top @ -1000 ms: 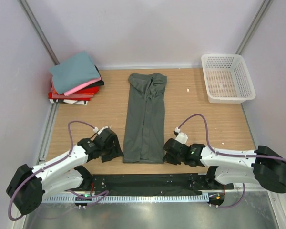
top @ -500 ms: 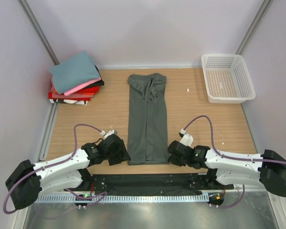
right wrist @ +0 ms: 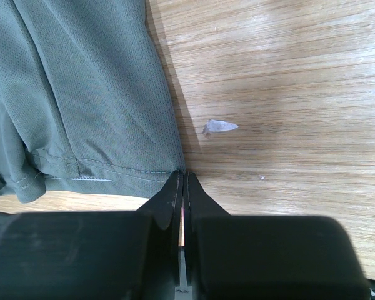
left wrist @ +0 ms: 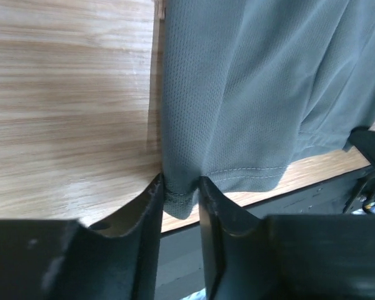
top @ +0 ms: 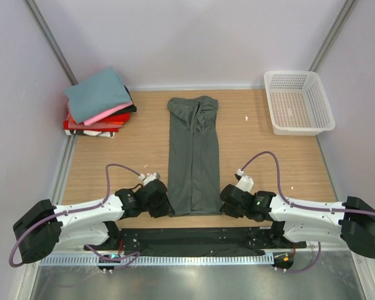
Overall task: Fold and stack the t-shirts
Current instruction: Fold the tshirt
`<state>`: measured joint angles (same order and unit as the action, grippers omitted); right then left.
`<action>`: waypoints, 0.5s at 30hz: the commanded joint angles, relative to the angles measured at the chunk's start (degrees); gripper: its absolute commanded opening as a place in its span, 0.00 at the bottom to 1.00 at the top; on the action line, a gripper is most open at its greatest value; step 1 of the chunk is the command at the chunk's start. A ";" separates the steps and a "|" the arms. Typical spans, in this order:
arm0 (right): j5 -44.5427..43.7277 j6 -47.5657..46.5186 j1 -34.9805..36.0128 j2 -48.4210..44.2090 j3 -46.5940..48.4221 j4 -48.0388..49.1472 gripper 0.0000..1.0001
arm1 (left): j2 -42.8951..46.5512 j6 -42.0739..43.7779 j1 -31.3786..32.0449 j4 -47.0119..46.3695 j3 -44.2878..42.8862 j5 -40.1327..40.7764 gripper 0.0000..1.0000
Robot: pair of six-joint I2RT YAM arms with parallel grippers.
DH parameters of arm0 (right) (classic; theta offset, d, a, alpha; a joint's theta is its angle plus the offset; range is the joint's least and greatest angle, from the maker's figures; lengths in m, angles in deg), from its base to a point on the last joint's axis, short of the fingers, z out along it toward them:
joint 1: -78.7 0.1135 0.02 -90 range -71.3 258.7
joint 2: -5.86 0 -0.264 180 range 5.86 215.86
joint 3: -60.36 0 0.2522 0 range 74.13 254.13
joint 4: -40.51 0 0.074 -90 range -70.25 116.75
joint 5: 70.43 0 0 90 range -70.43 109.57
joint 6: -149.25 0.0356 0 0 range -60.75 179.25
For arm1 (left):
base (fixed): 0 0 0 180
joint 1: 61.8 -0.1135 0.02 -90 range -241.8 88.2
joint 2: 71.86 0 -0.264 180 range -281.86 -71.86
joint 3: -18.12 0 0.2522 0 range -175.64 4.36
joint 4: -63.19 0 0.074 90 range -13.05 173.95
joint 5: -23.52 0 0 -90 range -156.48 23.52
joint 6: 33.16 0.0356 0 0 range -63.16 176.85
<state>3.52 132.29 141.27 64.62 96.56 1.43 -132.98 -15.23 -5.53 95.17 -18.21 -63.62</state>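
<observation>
The dark grey-green t-shirt (top: 194, 156) lies on the wooden table as a long narrow strip, collar end far, hem end near. My left gripper (top: 165, 206) is at its near left corner. In the left wrist view the jaws (left wrist: 180, 187) are closing on a bunched bit of the hem of the shirt (left wrist: 250, 94). My right gripper (top: 224, 201) is at the near right corner. In the right wrist view its jaws (right wrist: 182, 178) are pressed together at the very corner of the shirt's hem (right wrist: 81, 94). Folded teal-blue, pink, black and red shirts (top: 100, 103) are stacked at the back left.
A white plastic lattice basket (top: 298, 103) stands at the back right. A small pale scrap (right wrist: 220, 127) lies on the wood just right of the shirt's hem. A black rail (top: 187, 240) runs along the table's near edge, just on the near side of both grippers. Grey walls close the sides.
The shirt's near end has shifted right and slightly toward the near edge along with the right gripper. The left gripper has moved right to the hem's left corner and is closing on it.
</observation>
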 commanded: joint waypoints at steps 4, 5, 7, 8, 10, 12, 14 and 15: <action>-2.05 0.44 0.36 -0.93 -0.99 -1.66 0.01 | 0.13 -3.60 2.09 0.24 1.38 3.21 0.04; -2.05 0.44 0.36 -1.02 -0.64 -2.62 0.01 | 0.39 -3.51 2.44 0.41 0.86 3.47 0.00; -1.96 0.35 0.45 -1.63 0.76 -5.78 0.01 | 0.57 -3.42 3.66 2.60 -0.45 4.61 0.00; -1.96 0.35 0.63 -2.07 1.11 -7.45 0.01 | 0.48 -3.42 4.11 3.31 -1.68 4.97 0.00; -2.05 0.44 1.33 -3.56 1.99 -8.42 0.01 | 0.30 -3.42 4.90 5.15 -3.18 4.88 0.00; -2.23 -0.08 1.42 -4.27 3.57 -10.27 0.01 | 0.13 -3.16 4.99 7.87 -5.89 5.06 0.00; -4.06 -0.96 1.42 -4.53 5.59 -12.81 0.01 | 0.13 -2.55 4.99 10.25 -8.53 6.54 0.00; -4.60 -2.27 1.42 -4.27 8.21 -13.52 0.01 | -0.13 -1.15 4.99 12.17 -11.50 6.99 0.00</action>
<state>2.99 131.94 142.36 61.26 98.55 -7.23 -133.09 -17.79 -0.77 102.38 -23.15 -60.35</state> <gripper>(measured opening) 0.042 0.006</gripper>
